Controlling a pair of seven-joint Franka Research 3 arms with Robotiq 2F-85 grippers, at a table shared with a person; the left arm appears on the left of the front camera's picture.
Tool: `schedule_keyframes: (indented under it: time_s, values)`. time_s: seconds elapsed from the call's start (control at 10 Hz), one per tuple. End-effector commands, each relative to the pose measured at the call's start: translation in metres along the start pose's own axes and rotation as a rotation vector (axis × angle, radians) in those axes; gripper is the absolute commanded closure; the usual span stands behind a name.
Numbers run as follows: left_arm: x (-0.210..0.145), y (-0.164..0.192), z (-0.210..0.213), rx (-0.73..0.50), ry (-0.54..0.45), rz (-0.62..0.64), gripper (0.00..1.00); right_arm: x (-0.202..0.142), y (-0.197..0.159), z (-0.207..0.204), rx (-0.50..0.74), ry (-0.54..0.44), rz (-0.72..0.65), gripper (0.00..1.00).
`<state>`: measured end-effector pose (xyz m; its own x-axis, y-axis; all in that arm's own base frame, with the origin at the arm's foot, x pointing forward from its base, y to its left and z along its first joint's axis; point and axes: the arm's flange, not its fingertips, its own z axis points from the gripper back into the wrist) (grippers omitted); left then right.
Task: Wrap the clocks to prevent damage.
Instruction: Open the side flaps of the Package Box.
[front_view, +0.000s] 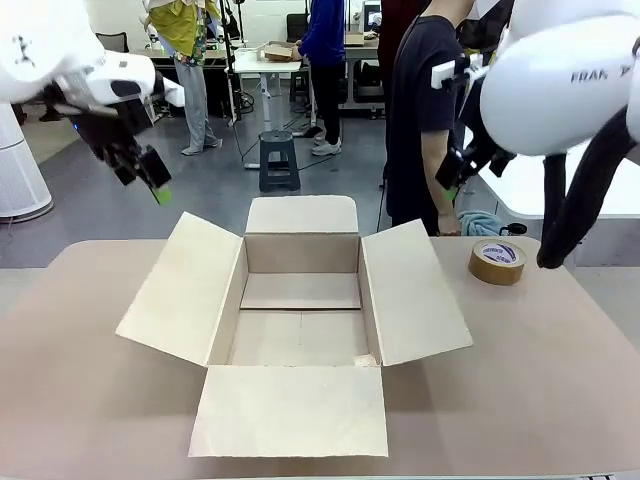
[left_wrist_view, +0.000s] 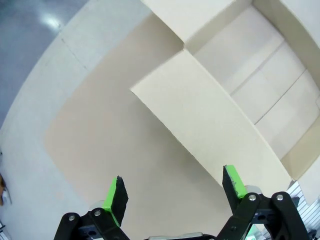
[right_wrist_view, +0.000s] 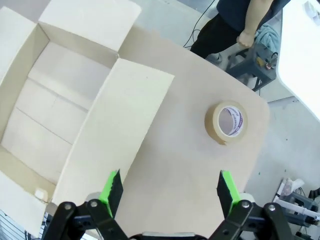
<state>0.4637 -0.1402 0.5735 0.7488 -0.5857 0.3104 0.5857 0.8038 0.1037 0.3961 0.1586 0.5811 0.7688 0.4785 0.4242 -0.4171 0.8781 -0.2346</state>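
An open cardboard box (front_view: 300, 320) sits mid-table with all its flaps folded out, and its inside (right_wrist_view: 45, 105) is bare. My left gripper (front_view: 150, 178) hangs high over the table's left end. In the left wrist view it (left_wrist_view: 175, 182) is open with nothing between the green pads, above bare tabletop beside the box's left flap (left_wrist_view: 200, 120). My right gripper (front_view: 455, 180) is raised at the right and is open too (right_wrist_view: 170, 182), over the table between the box's right flap (right_wrist_view: 115, 120) and a roll of brown tape (right_wrist_view: 226, 122).
The tape roll (front_view: 497, 261) lies flat near the table's far right edge. A person in a dark shirt (front_view: 425, 110) stands behind that corner, one hand (right_wrist_view: 245, 37) near a teal cloth (front_view: 482, 222). A black stool (front_view: 279, 160) stands on the floor beyond.
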Motion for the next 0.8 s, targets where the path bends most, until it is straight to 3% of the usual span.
schedule_keyframes:
  time_s: [0.0, 0.1, 0.2, 0.6, 0.7]
  values:
    - [0.005, -0.007, 0.026, 0.02, -0.029, -0.021, 0.0, 0.003, 0.013, 0.017, -0.035, 0.007, -0.006, 0.0]
    - [-0.005, -0.018, 0.039, 0.034, -0.048, -0.024, 0.0, -0.003, 0.019, 0.019, -0.03, 0.011, 0.019, 0.0]
    - [0.005, -0.001, 0.018, 0.012, -0.022, -0.004, 0.0, 0.004, 0.006, 0.015, -0.009, -0.004, 0.003, 0.0]
    - [0.005, -0.004, 0.024, 0.018, -0.02, -0.008, 0.0, 0.004, 0.006, 0.015, -0.009, -0.004, 0.003, 0.0]
    - [-0.008, 0.005, 0.026, -0.097, -0.06, -0.106, 0.0, 0.003, 0.008, 0.018, -0.008, 0.005, 0.004, 0.0]
